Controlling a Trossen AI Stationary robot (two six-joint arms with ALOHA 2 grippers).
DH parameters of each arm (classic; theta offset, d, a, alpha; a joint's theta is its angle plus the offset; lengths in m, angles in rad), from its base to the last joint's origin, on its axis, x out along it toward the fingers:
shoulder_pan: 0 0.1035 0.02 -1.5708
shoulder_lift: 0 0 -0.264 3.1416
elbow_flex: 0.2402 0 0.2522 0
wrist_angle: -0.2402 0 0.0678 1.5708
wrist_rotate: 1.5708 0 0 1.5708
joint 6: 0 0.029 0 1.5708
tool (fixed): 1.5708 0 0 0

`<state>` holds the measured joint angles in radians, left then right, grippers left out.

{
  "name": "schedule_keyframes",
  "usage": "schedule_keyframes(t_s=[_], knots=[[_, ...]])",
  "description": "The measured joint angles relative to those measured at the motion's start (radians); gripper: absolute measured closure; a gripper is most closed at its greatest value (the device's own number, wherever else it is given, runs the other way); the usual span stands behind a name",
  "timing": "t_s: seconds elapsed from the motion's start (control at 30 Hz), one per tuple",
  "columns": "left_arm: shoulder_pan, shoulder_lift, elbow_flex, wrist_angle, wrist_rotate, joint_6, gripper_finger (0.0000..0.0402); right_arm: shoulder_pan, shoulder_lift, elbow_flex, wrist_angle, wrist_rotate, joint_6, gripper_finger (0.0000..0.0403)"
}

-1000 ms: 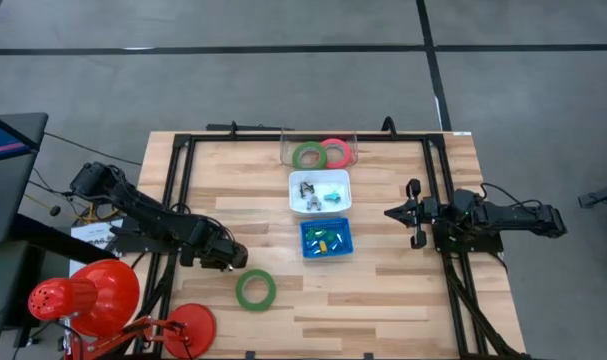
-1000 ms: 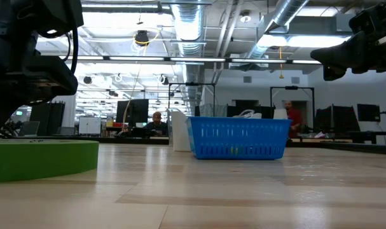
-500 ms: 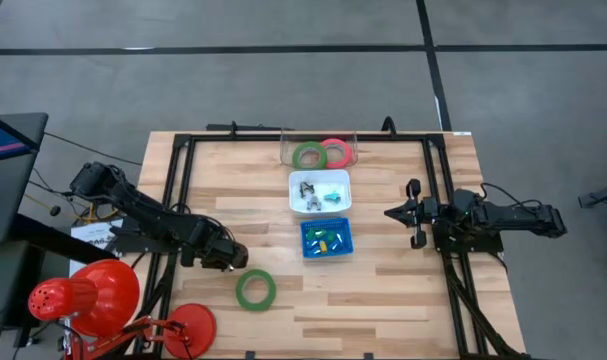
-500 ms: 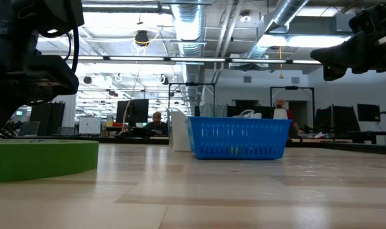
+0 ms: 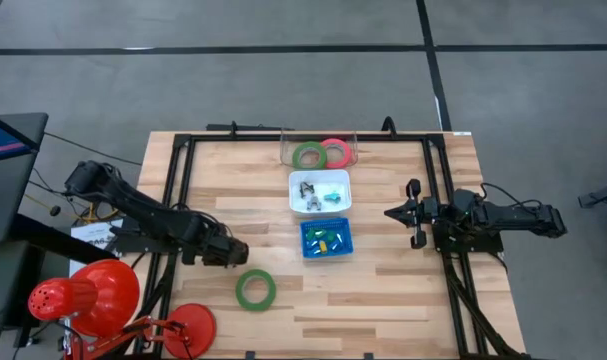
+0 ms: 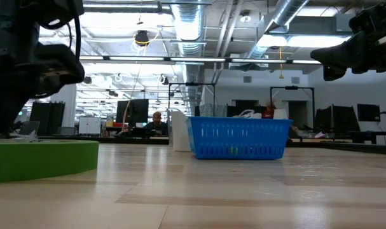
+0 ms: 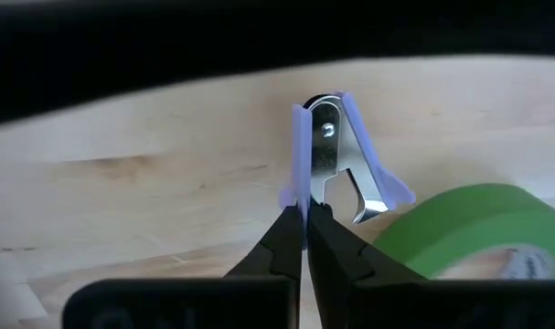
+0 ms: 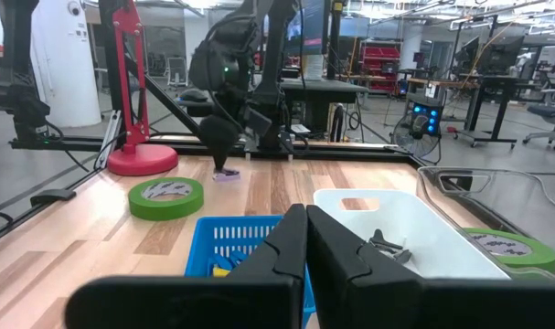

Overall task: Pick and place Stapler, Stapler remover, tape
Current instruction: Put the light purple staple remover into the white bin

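Observation:
A staple remover (image 7: 336,160) with lilac grips and metal claws is held just above the wood at the table's near left. My left gripper (image 7: 304,212) points down at it and is shut on it. A green tape ring (image 5: 255,288) lies flat on the table just beside it. One more green ring (image 5: 309,155) and a pink-red ring (image 5: 335,152) lie in a clear container at the far edge. My right gripper (image 5: 391,213) waits shut at the right, level above the table. I cannot pick out a stapler. My left gripper pinches one lilac grip of the staple remover (image 7: 299,183) between its two fingertips, at that grip's edge. The fingers come from above, pointing steeply down. In the right wrist view the remover's lilac end (image 8: 227,174) hangs just above the tabletop under the fingers.
A white bin (image 5: 320,190) with metal pieces and a blue basket (image 5: 326,238) with small coloured pieces stand mid-table. A black frame (image 5: 178,200) runs around the table. A red lamp (image 5: 93,300) stands at the near left corner. Bare wood lies at the near right.

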<state>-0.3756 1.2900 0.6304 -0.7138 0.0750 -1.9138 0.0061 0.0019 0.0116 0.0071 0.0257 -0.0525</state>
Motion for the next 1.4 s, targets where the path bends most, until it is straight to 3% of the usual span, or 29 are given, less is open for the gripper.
schedule_keyframes(t_s=[0.6, 1.0, 1.4], knots=[[0.054, -0.204, 0.002, 0.095, -0.191, 0.080, 0.0398, 0.000, 0.000, 0.000, 0.000, 0.000, 0.000, 0.0402], [0.183, -0.216, 0.002, 0.407, -0.306, 0.254, 0.0398, 0.000, 0.000, 0.000, 0.000, 0.000, 0.000, 0.0402], [0.388, -0.216, 0.002, 0.680, -0.312, 0.491, 0.0398, 0.000, 0.000, 0.000, 0.000, 0.000, 0.000, 0.0402]])
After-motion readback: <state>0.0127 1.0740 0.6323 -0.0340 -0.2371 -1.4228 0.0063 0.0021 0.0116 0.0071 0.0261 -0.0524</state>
